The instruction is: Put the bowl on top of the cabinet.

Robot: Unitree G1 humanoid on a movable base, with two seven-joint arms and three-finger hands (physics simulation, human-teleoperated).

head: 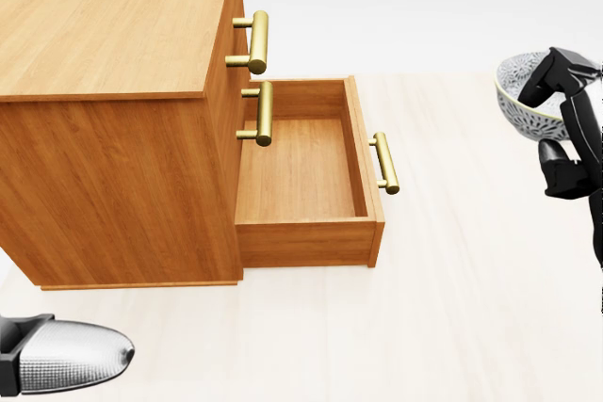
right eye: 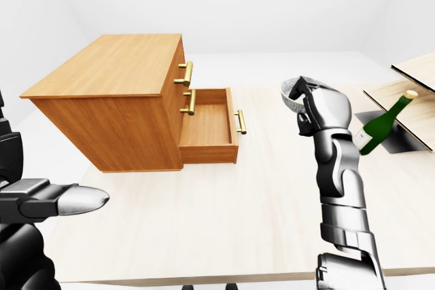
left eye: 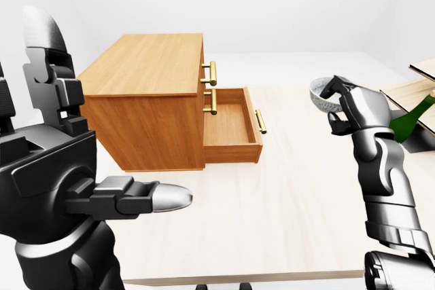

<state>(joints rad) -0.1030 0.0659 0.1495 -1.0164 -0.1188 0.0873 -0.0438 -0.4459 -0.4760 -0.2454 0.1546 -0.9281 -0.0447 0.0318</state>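
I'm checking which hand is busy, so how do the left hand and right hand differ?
The right hand grips the bowl, fingers closed on its rim; the left hand is empty, fingers stretched out. The right hand is held high at the left-eye view's right; the left hand sits low at its left. Both are dark and off the cabinet.

Warm orange-brown wood on the cabinet (head: pixel 113 25), clearly grained, smooth, with a faint satin sheen. Glossy, brass-like metal for the handles (head: pixel 256 41). Pale matt wood across the table (head: pixel 452 317). Finely patterned grey-white outside on the bowl (head: pixel 513 105), seemingly ceramic. Dark, shiny casing on the right hand (left eye: pixel 357 103) and left hand (left eye: pixel 61 181), with a finely textured silver fingertip (head: pixel 80 355). Glossy green glass for the bottle (right eye: pixel 375 129).
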